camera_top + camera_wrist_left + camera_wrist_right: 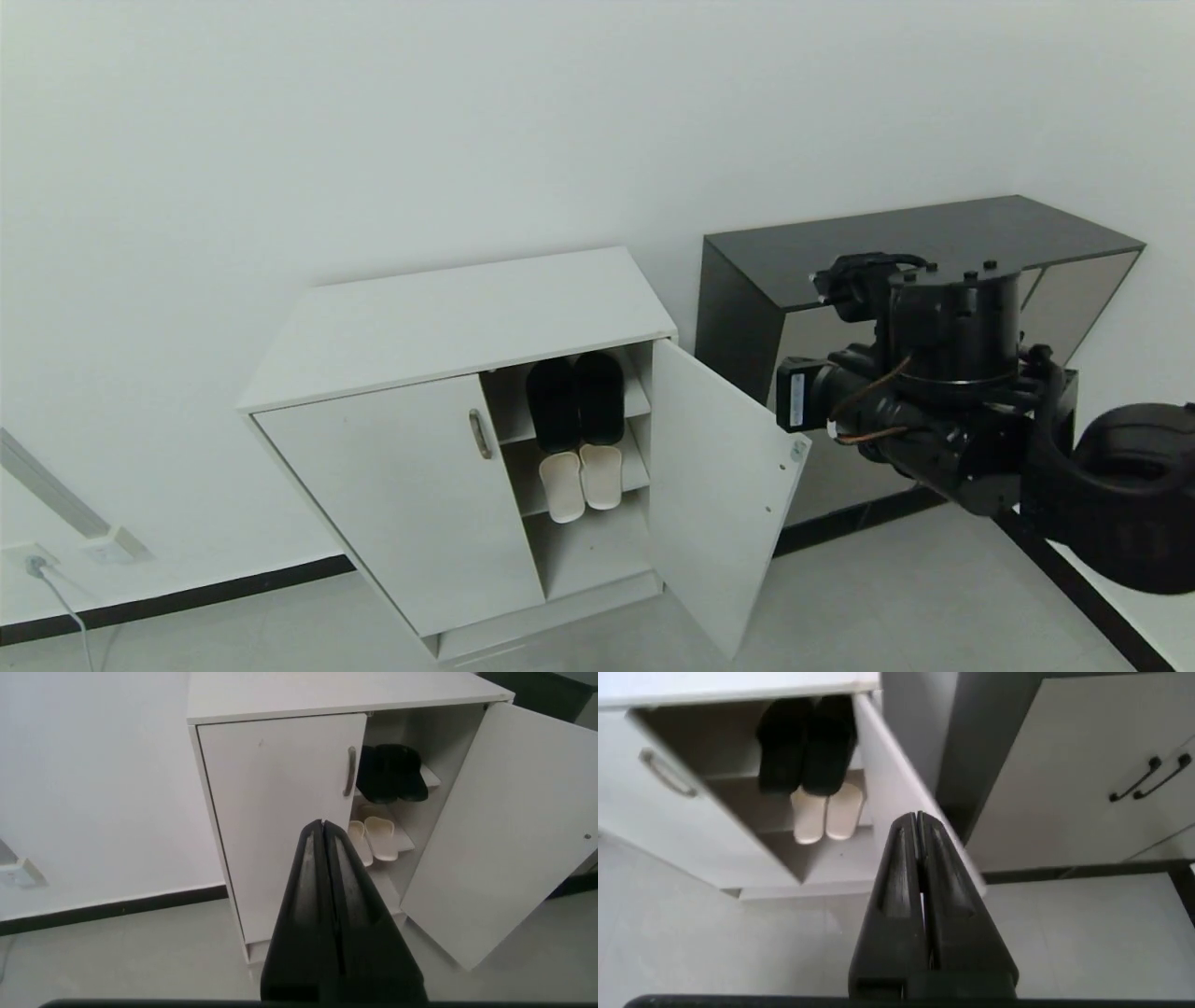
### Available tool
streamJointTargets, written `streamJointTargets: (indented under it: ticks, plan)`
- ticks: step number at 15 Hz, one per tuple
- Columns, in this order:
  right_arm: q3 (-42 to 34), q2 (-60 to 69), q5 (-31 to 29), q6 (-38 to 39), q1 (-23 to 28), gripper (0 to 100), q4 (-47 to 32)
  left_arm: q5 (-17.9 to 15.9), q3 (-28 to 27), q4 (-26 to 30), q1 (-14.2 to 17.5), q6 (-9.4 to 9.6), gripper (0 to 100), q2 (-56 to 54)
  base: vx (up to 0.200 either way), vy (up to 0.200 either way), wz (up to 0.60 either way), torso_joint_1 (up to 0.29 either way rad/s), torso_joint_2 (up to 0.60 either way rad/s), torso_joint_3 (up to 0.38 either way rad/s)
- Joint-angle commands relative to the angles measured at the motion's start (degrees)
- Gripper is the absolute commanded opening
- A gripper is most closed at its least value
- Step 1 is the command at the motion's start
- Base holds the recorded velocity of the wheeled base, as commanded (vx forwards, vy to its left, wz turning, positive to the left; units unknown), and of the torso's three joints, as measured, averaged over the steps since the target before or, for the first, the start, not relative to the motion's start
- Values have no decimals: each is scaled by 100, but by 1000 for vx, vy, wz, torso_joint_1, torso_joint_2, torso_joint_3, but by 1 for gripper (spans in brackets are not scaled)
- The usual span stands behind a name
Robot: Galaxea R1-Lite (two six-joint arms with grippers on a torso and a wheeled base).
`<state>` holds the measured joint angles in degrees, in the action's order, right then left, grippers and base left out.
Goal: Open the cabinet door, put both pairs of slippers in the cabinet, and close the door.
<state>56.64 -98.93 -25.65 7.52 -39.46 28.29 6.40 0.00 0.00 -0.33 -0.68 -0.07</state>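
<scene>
By the wall, the open door stands near the right tool.

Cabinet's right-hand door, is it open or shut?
Open. The right-hand door stands angled outward, exposing black slippers and white slippers on the shelves inside.

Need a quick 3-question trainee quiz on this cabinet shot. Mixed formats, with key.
1. True or false: the right-hand cabinet door is closed.
2. Where do the black slippers sit? A) upper shelf B) lower shelf C) cabinet floor
3. Fill in: the white slippers sit directly ____ the black pair.

Key: 1 false, that door stands open; 2 A; 3 below.
</scene>
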Motion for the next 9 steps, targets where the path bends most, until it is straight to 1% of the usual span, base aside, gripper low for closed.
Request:
streamJointTargets:
  ticks: [1,4,5,9]
  plan:
    - [629,-434,174,39,457,0,-237,2,0,0,-2,-2,0,7,0,0,0,0,0,0]
    - [981,-760,262,39,721,0,-263,2,0,0,-2,-2,0,7,0,0,0,0,0,0]
    - [1060,-874,412,39,808,0,-263,2,0,0,-2,-2,0,7,0,0,0,0,0,0]
    - [1262,-1261,447,65,1019,0,-254,2,0,0,-2,-2,0,7,0,0,0,0,0,0]
